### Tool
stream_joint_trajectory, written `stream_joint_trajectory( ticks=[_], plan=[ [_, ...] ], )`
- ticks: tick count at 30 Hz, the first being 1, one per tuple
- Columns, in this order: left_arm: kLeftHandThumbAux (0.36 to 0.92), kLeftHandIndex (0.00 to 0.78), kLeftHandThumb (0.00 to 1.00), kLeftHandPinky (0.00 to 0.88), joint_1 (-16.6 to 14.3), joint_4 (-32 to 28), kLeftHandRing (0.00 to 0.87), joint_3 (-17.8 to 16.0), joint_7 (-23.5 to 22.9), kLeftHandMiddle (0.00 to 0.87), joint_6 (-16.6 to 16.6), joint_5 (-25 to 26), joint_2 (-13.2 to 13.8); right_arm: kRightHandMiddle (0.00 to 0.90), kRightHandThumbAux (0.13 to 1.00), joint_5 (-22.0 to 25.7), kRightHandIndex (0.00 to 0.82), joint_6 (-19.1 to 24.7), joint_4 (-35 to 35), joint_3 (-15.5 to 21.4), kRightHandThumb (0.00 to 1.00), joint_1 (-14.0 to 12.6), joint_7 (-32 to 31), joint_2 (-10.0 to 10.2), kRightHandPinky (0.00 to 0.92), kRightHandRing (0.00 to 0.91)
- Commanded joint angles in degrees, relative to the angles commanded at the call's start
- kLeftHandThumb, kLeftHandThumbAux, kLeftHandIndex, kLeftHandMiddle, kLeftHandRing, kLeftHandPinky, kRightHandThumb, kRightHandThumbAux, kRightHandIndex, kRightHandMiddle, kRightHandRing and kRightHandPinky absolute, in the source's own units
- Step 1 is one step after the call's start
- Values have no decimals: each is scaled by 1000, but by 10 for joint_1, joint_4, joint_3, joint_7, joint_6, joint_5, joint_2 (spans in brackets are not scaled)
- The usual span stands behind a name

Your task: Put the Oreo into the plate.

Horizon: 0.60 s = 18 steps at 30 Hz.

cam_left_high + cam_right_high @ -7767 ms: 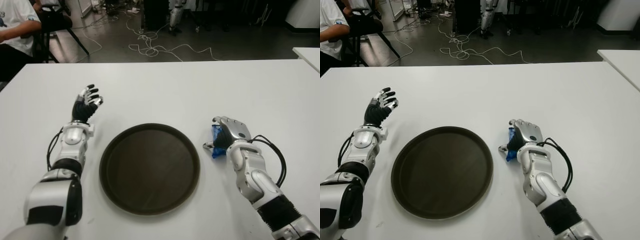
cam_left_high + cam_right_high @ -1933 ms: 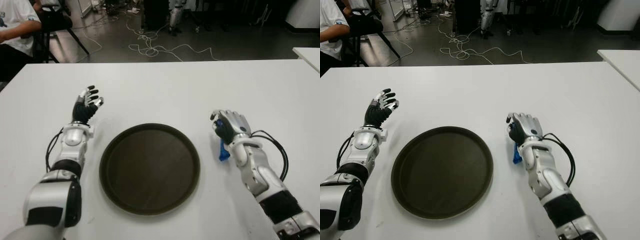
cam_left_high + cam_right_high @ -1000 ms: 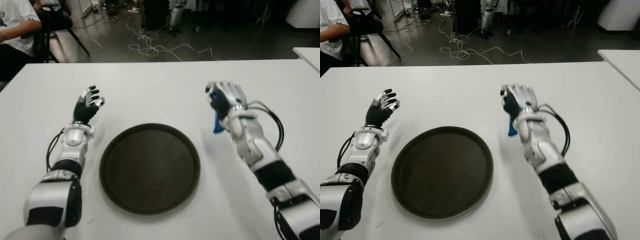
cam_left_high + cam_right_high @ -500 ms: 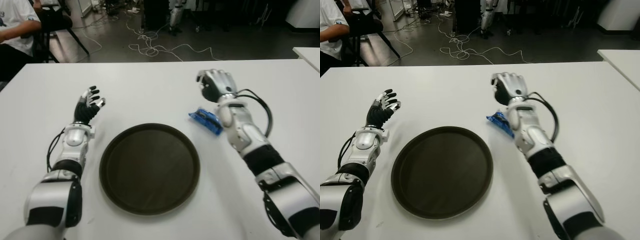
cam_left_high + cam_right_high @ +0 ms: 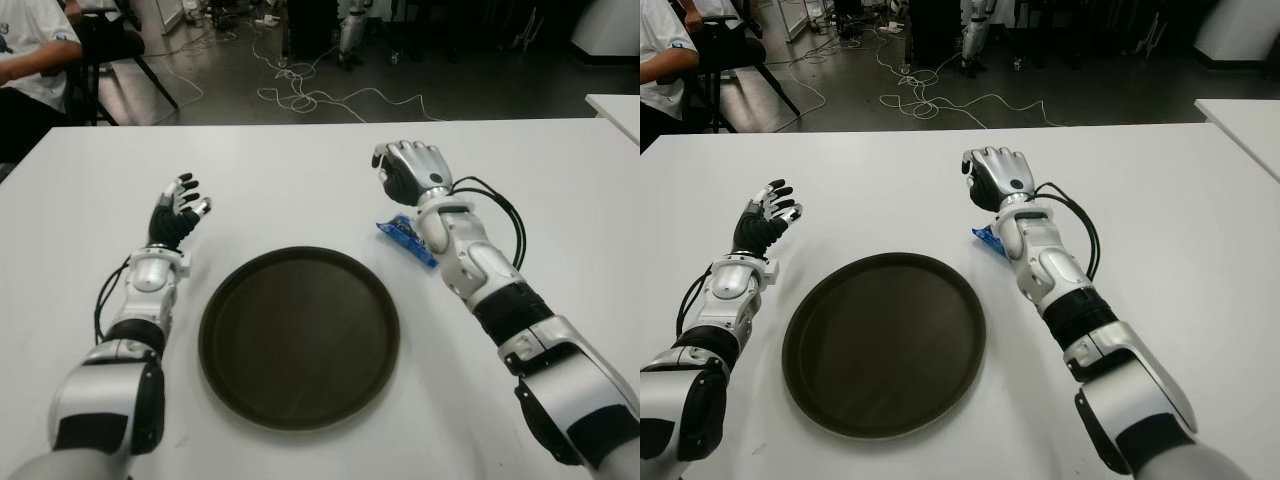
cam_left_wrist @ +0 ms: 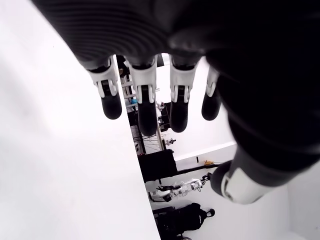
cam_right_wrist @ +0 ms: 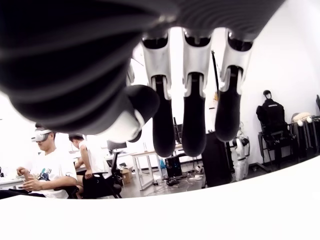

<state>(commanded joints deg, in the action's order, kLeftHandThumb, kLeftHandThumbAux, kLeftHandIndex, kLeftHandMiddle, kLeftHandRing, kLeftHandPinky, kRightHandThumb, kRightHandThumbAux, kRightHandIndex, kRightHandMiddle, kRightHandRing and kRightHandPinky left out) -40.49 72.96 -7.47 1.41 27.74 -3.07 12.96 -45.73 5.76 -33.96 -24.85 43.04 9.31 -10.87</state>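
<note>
Right wrist view: right hand (image 5: pixel 413 169) fingers loose, holding nothing.
Oreo (image 5: pixel 404 238) sits just under its wrist, beside plate (image 5: pixel 299 336).

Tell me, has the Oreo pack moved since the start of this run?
Yes. The Oreo pack now lies on the table off the plate's far right rim, farther from the robot than before, released by the right robot hand.

A white counter (image 5: pixel 300 180) fills the foreground. Beyond it, pale cables (image 5: pixel 330 98) trail over the dark floor (image 5: pixel 230 80). A seated person in a white shirt (image 5: pixel 30 50) shows at far left.
</note>
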Motion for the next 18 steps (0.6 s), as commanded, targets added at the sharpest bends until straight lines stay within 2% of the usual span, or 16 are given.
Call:
stream_joint_trajectory(
  ticks=[2, 6, 18],
  plan=[
    [714, 111, 0, 80, 0, 0, 113, 0, 3, 153, 0, 0, -1, 467, 690, 2, 424, 0, 1, 2, 836, -1, 0, 2, 480, 447],
    [703, 116, 0, 85, 0, 0, 119, -1, 7, 157, 1, 0, -3, 488, 702, 3, 369, 6, 3, 4, 825, -3, 1, 6, 463, 451],
    [713, 125, 0, 96, -1, 0, 126, -1, 7, 166, -4, 1, -3, 479, 706, -4, 358, 18, 6, 4, 820, -5, 9, 1, 439, 441]
  ],
)
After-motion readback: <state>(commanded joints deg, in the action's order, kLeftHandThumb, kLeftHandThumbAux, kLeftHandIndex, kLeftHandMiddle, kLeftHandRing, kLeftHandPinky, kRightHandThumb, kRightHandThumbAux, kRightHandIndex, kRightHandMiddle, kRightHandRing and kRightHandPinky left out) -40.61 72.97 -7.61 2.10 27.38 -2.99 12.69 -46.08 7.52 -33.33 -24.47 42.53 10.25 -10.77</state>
